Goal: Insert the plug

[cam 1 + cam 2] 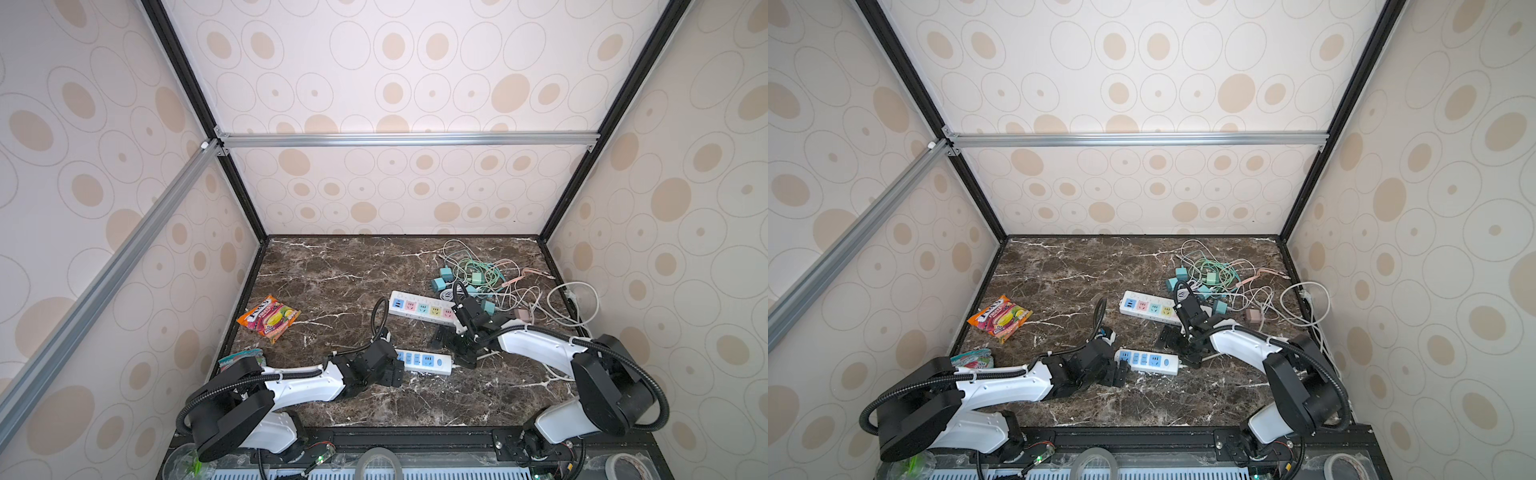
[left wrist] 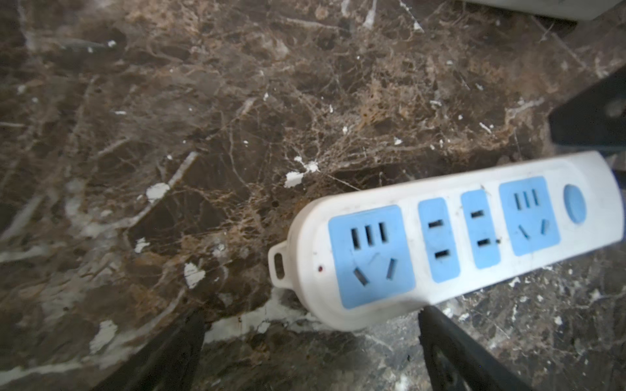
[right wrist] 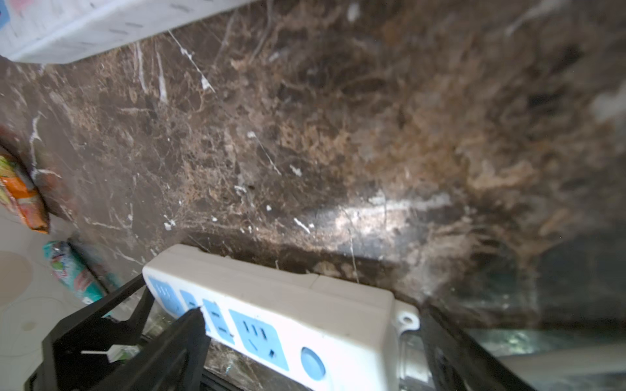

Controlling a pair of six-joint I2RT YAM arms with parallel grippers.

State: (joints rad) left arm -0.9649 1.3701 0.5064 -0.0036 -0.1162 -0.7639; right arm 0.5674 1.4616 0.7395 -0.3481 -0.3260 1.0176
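Beside the blue power strip point(image 1: 424, 360), left gripper point(image 1: 397, 370) and right gripper point(image 1: 453, 350) gape wide, empty; fetching a plug point(image 1: 446, 273) from the cable pile point(image 1: 490, 270) likely comes next

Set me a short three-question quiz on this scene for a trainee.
1. True or false: a plug already sits in the blue power strip.
2. Which stands open? A) left gripper only B) right gripper only C) both
3. How many power strips lie on the table?
Key: 1 false, every socket is empty; 2 C; 3 two, the blue power strip and the pastel power strip.
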